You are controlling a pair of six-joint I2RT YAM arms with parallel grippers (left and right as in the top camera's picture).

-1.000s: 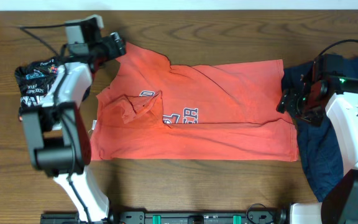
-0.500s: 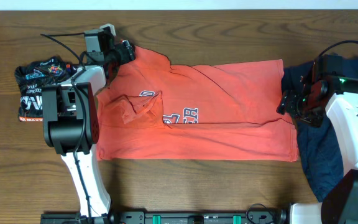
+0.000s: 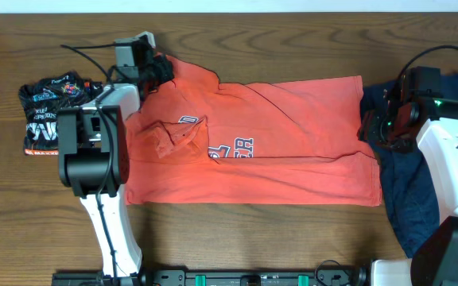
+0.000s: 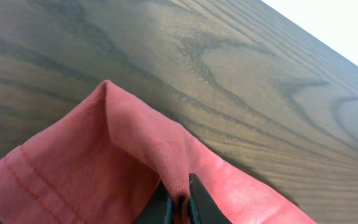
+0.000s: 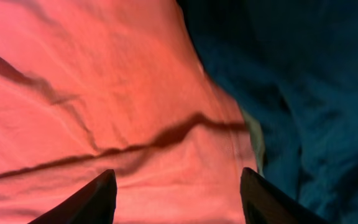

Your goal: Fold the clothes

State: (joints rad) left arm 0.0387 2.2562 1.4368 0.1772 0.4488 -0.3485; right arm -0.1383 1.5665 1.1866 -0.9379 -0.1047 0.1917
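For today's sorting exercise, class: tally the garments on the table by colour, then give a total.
Orange-red shirt: 1
Navy garment: 1
Black printed garment: 1
Total: 3

My left arm [image 3: 94,151] runs from the bottom edge up the left side of the overhead frame. Its wrist bends right near the top, which puts the left gripper [image 3: 159,67] in the upper left. In its wrist view the fingers [image 4: 194,193] meet at bottom centre, pinched on a fold of the red shirt [image 4: 92,174]. My right arm [image 3: 452,159] climbs the right edge and hooks left. The right gripper [image 3: 370,127] has its fingers [image 5: 101,196] spread wide, lower left and lower right of its view.
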